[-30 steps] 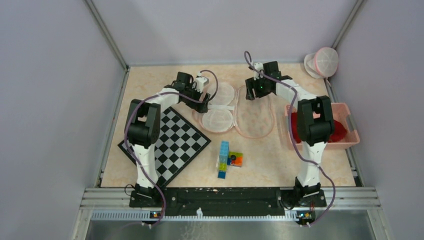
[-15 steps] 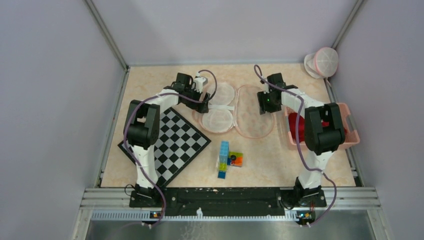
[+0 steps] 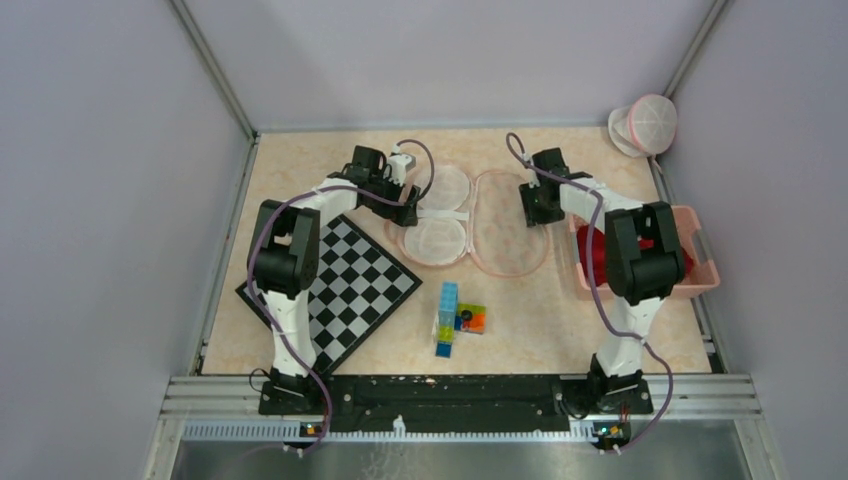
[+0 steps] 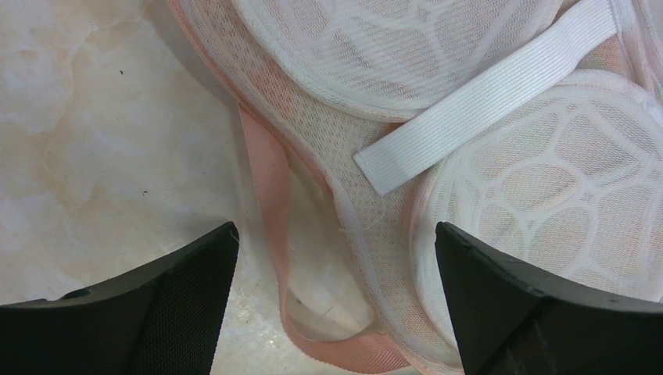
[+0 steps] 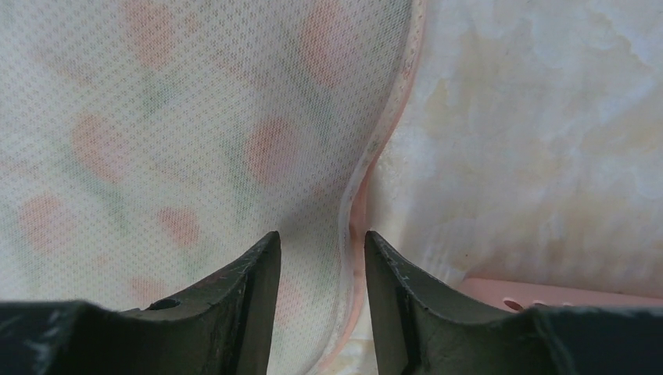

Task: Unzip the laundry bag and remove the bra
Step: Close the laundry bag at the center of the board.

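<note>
The laundry bag (image 3: 510,240) lies open and flat in the middle of the table (image 3: 530,320); its zip side is spread out, so it looks like two halves side by side; the left half holds two round white net cups (image 3: 437,238) with a white stretchy band (image 4: 485,94) across them; the right half is thin net with pink and green spots showing through; I cannot tell if those spots are the bra.

The left gripper (image 3: 408,208) sits low at the left edge of the bag; its fingers (image 4: 180,289) are spread wide and hold nothing; a pink ribbon loop (image 4: 270,180) and the bag's net edge lie between them.

The right gripper (image 3: 540,212) is at the right edge of the bag; its fingers (image 5: 250,297) are close together with a small gap; the bag's pink rim lies in that gap, not squeezed.

A checkered board (image 3: 360,290) lies near the left arm; some bright toy blocks (image 3: 448,315) sit in front of the bag; a pink basket (image 3: 705,280) with something red (image 3: 682,262) inside is on the right; a round net ball (image 3: 650,122) rests in the far right corner.
</note>
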Robot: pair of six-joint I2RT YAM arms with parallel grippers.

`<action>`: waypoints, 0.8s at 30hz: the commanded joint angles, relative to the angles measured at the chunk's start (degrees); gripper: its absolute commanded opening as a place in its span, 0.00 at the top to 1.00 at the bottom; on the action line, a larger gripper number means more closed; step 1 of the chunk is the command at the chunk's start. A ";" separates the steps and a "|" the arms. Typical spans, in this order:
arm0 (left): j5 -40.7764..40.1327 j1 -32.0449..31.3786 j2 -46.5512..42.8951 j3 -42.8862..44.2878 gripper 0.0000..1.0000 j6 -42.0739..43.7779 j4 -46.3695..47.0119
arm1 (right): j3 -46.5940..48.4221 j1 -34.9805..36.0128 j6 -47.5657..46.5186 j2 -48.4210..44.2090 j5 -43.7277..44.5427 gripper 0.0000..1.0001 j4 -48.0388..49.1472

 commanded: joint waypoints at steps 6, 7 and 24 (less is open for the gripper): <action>1.45 -0.07 -2.07 -0.42 0.01 -0.51 0.01 | 2.80 -0.62 -0.53 4.58 -3.78 0.65 -0.94; 1.43 -0.09 -2.13 -0.49 0.01 -0.37 0.03 | 3.07 -0.78 -0.55 4.52 -3.73 0.67 -0.96; 5.30 -0.01 -2.69 -1.11 0.01 -2.53 1.64 | 14.44 -2.67 -2.98 -4.42 -13.36 1.00 -6.53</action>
